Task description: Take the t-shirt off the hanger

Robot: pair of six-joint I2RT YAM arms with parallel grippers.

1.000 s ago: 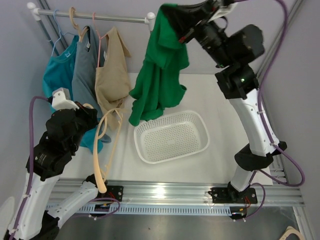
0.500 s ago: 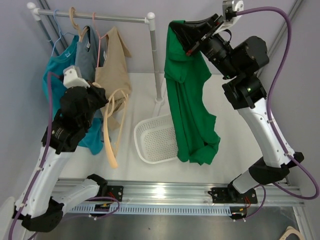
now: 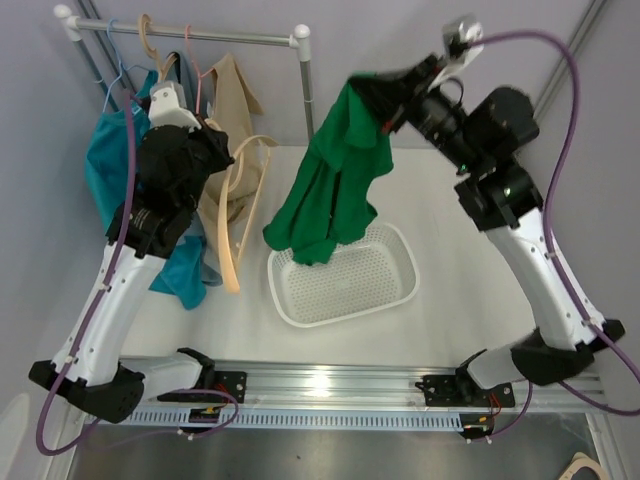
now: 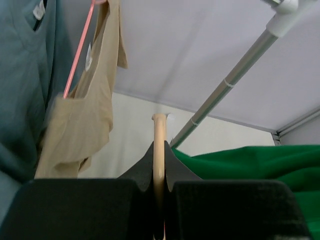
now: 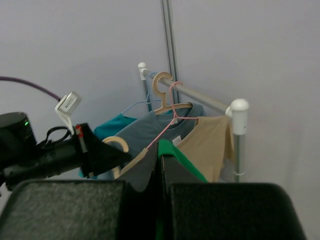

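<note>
The green t-shirt (image 3: 330, 190) hangs free of the hanger, bunched and dangling over the white basket (image 3: 284, 300). My right gripper (image 3: 378, 92) is shut on the t-shirt's top edge, high at the back; in the right wrist view the green cloth (image 5: 182, 160) is pinched in that gripper (image 5: 161, 150). My left gripper (image 3: 225, 158) is shut on the bare beige hanger (image 3: 238, 215), held left of the t-shirt in front of the hung shirts. The left wrist view shows the hanger's bar (image 4: 159, 130) clamped in the gripper (image 4: 159, 150), with the green t-shirt (image 4: 250, 165) to the right.
A clothes rail (image 3: 220, 38) crosses the back left, with its post (image 3: 310, 90) just left of the t-shirt. Teal (image 3: 100, 160), grey (image 3: 165, 85) and beige (image 3: 240, 95) shirts hang on it. An aluminium rail (image 3: 350, 380) runs along the near edge.
My right arm has swung the t-shirt leftwards, so that it now bunches over the basket's left side. My left arm has lifted the bare hanger up and back, towards the rail.
</note>
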